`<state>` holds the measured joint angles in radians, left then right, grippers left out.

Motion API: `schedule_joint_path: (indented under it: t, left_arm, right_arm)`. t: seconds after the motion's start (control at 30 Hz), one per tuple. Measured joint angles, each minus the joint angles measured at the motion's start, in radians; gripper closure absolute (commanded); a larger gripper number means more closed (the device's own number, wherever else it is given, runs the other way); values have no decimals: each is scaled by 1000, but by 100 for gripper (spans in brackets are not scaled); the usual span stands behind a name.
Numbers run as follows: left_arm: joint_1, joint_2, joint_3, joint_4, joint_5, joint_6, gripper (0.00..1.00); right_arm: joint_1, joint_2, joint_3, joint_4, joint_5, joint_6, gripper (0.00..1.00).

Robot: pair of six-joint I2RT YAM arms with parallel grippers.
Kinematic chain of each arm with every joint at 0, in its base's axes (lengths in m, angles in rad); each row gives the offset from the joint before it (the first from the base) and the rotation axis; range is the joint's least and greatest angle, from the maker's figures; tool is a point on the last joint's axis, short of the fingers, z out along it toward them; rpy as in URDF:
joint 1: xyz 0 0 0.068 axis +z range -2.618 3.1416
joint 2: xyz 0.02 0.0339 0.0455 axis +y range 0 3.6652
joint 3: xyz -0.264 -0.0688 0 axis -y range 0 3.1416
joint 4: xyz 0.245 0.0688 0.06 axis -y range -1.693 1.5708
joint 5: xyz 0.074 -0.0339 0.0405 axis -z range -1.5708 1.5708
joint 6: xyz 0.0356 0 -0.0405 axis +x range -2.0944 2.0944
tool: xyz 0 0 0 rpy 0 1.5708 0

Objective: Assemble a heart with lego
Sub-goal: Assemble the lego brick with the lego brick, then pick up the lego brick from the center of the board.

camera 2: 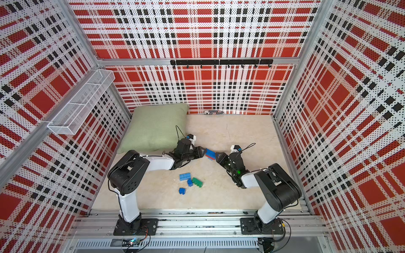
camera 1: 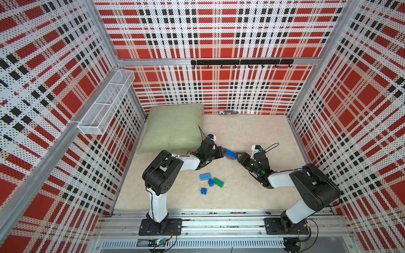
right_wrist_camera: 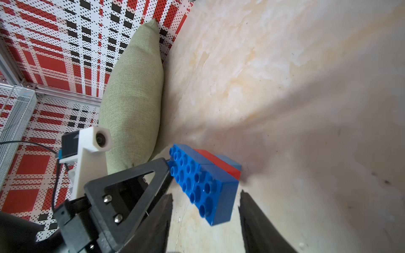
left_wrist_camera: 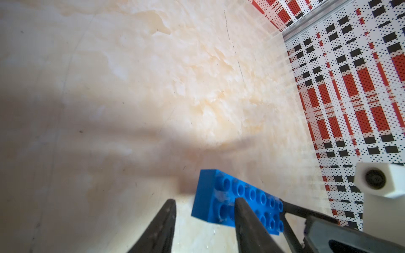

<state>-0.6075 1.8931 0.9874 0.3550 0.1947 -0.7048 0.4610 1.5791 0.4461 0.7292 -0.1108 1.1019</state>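
Half-built heart (camera 1: pixel 230 154) on the counter (camera 1: pixel 252 192), flanked by left gripper (left_wrist_camera: pixel 205 201) and right gripper (right_wrist_camera: pixel 206 195), both spread, clamping nothing. Probably light, stiff, slick plastic; best pinched squarely across flat side walls, lest joined layers pry apart.

A green pillow (camera 1: pixel 173 127) lies in the far left corner of my table (camera 1: pixel 258 131), against the plaid perforated walls (camera 1: pixel 219 32). I see a white wire basket (camera 1: pixel 105 103) on the left wall, a black hook rail (camera 1: pixel 241 62) on the back wall, and a small striped object (camera 1: pixel 228 112) at that wall's foot.
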Motion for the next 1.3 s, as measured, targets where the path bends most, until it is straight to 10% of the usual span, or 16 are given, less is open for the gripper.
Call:
schedule_joint_path:
  t: [0.33,0.57,0.97,1.3]
  left_arm:
    - [-1,-297,-133,3,-53,22,44]
    - [-2,-539,-338,-66,-145,37,42]
    - [22,-729,-482,-137,-227,34,40]
    - [47,-729,-482,-142,-226,36,40]
  right_arm:
    - [23,-259,82,-396,-22,-216,36]
    - [312,-327,167,-682,54,-407,33]
    - [514,-78,183,-784,116,-663,34]
    - [514,12,216,-697,93,-782,57]
